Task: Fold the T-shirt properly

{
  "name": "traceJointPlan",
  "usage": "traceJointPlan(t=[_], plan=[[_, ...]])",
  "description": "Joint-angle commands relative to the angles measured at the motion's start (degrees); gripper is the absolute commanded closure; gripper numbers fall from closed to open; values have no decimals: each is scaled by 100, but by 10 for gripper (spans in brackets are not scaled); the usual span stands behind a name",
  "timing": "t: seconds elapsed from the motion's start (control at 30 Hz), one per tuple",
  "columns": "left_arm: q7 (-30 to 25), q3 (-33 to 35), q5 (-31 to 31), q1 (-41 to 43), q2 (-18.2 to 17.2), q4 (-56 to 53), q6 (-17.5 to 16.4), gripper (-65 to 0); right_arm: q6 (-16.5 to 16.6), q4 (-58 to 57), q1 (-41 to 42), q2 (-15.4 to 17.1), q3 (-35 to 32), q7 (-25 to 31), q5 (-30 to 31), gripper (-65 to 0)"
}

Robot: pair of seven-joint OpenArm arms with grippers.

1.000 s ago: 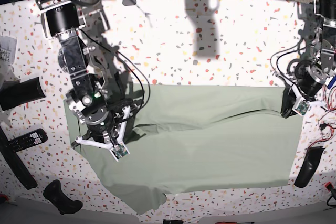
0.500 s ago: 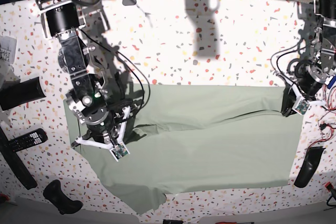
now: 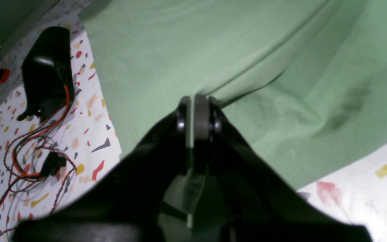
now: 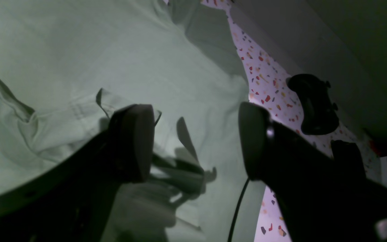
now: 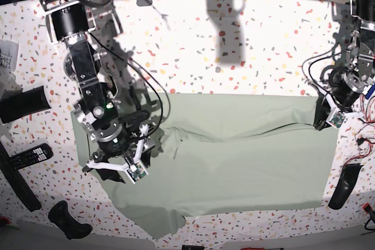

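The pale sage-green T-shirt [image 5: 234, 162] lies spread wide across the speckled table [image 5: 234, 45], with a long crease running toward its right edge. My left gripper [image 5: 322, 122] is at the shirt's right edge; in the left wrist view it [image 3: 195, 109] is shut on a pinched fold of the shirt [image 3: 213, 50]. My right gripper [image 5: 111, 162] is over the shirt's left part; in the right wrist view it [image 4: 193, 141] is open, its fingers [image 4: 134, 144] wide apart just above the cloth [image 4: 79, 50], over a stitched hem.
A black remote [image 5: 29, 156], a black cylinder [image 5: 23, 103] and a black handle [image 5: 67, 221] lie left of the shirt. Another black handle [image 5: 345, 185] and red-black cables [image 3: 29, 151] lie at the right. The shirt's front-left corner hangs near the table's front edge.
My right gripper has turned and shifted toward the table's front, and has opened. The cloth beside it has bunched and its fold has moved right. The left gripper has not moved.
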Motion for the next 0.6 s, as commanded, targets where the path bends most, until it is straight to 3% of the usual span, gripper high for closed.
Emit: traceJointPlan(t=[0.0,0.2,0.5,0.57], plan=[[-140,-57,-92,-94,-114,79,48,0,-72,92,157,35,31,122,-9,-381],[-140,-57,-92,-96,-114,79,50,0,-68,90,155,37,31,-748,1088,-381],[-138,-57,-72,-98,-114,79,125,0,-63,92,155,35,31,-774,1438,-381],[-96,-57,-63,-96,-114,79,498,-107,-63,92,155,35,31,-778,1443,-381]])
